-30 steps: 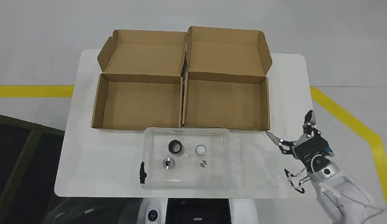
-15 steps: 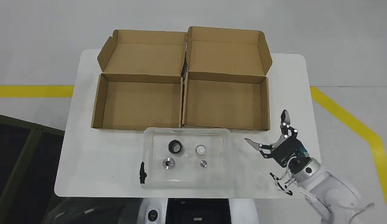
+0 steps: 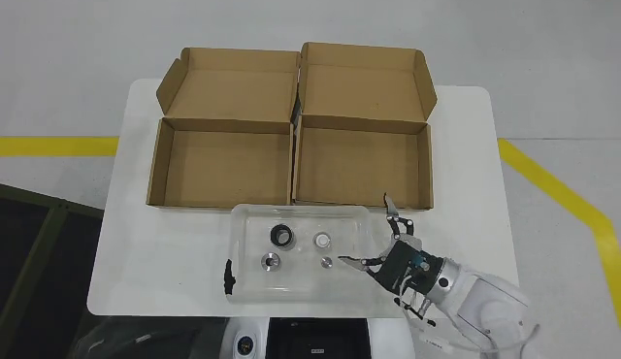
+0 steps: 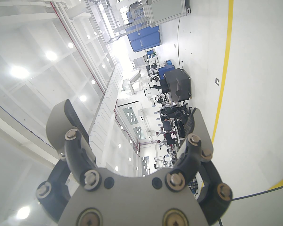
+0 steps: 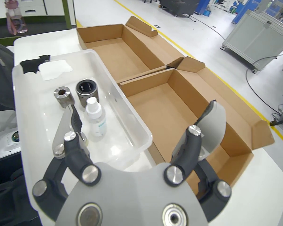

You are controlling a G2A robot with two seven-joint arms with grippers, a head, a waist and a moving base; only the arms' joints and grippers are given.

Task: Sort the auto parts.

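- A clear plastic rectangular tray (image 3: 296, 281) sits at the near edge of the white table (image 3: 126, 243). Two open brown cardboard boxes stand side by side just behind it, the left box (image 3: 221, 170) and the right box (image 3: 361, 170).
- Four parts stand inside the tray, apart from one another:
  - a black ring-shaped bearing (image 3: 281, 234), on end;
  - a small white plastic bottle (image 3: 322, 239), upright;
  - a grey steel cylinder with a hole in its top (image 3: 269, 261);
  - a small silver metal piece (image 3: 327, 261).
- A scrap of black tape (image 3: 229, 279) clings to the tray's near left corner.
- The right gripper (image 3: 367, 231) hangs at the tray's right end with its fingers spread wide and nothing between them.
- One finger reaches in over the tray, and its tip is well above it.
- The other finger lies outside the tray, its tip also well above the table.
- In the right wrist view, the finger over the tray runs alongside the white bottle (image 5: 95, 116). Its tip points at the steel cylinder (image 5: 63, 96), and the black bearing (image 5: 87, 90) is just past the bottle.
- None of the parts sits between the fingers. The tray's end wall lies well below them.
- The left gripper (image 4: 131, 114) points up into the hall, fingers apart and holding nothing.
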